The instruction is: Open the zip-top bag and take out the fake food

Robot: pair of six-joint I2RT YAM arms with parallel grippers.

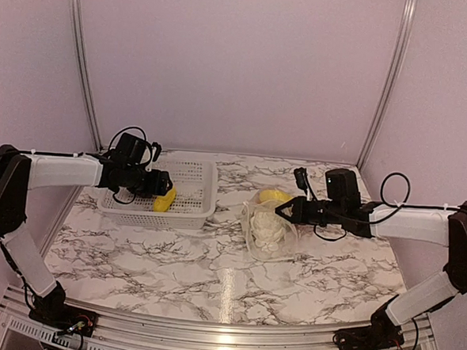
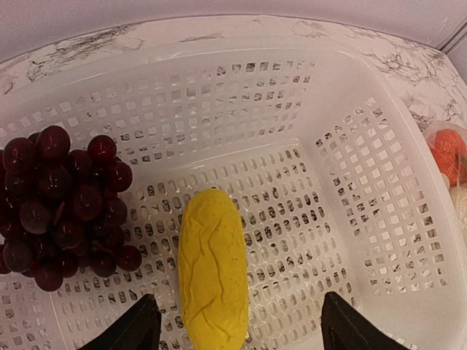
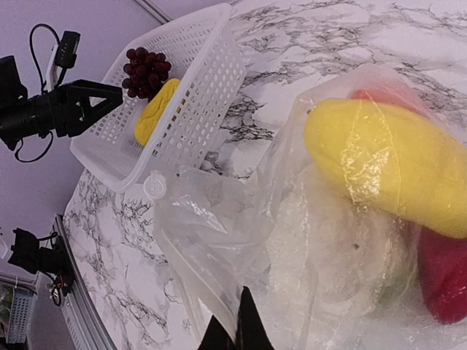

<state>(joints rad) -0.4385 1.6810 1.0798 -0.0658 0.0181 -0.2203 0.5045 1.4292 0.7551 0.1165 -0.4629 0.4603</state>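
On the white, grey-veined marble table [image 1: 173,258] stands a white perforated plastic basket [image 2: 379,182], at the far left. It holds two pieces of the fake food: a dark purple grape bunch [image 2: 62,204] against one side, and just beside it a long yellow piece with a cracked, bumpy skin [image 2: 213,270] lying flat on the basket floor. The left gripper [image 2: 238,299] hangs over the basket with its fingers spread wide. One finger is on each side of the near end of the yellow piece and neither touches it, so it grips nothing. To the right of the basket, near the middle of the table, lies the large clear, crinkly plastic zip-top bag [image 3: 219,240], with loose folds of film spread toward the basket. Inside it are a smooth yellow piece [image 3: 387,160] on top, a red piece [image 3: 445,277] partly beneath it, and a white cauliflower [image 3: 343,248] filling the middle. The left wrist view also shows an orange piece [image 2: 449,153] through the plastic. The right gripper [image 3: 241,321] is clenched, its fingertips pinched together on a fold of the bag's film at the edge nearest that arm. The pictures do not show clearly whether the zip strip is parted.
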